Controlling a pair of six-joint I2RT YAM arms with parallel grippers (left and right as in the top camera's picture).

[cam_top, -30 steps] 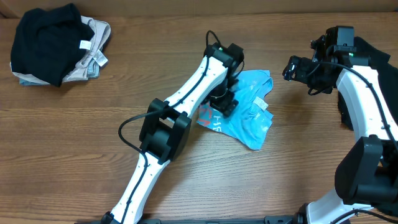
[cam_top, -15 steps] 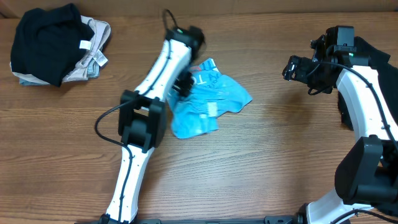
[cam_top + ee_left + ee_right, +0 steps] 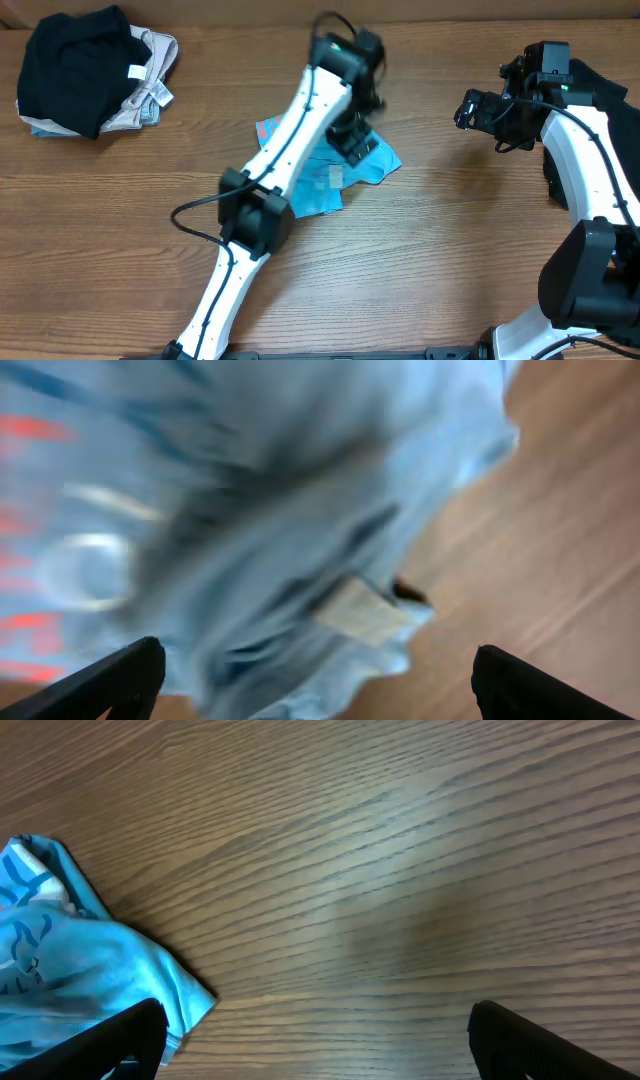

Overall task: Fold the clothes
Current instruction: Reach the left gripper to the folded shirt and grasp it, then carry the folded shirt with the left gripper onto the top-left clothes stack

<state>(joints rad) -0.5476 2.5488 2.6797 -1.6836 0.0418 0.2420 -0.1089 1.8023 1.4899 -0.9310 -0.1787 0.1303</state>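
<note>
The crumpled light blue T-shirt with coral-pink lettering is lying near the middle of the brown wooden worktop. The left gripper is hovering over it, jaws spread wide, gripping nothing. The right gripper is hanging toward the right edge, jaws likewise apart. A heap of black, beige and grey garments is sitting in the far left corner.

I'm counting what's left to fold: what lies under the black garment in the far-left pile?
A beige-grey cloth garment pokes out from under the crumpled black cloth garment, with a pale blue-grey edge lowest. Anything else is covered.
</note>
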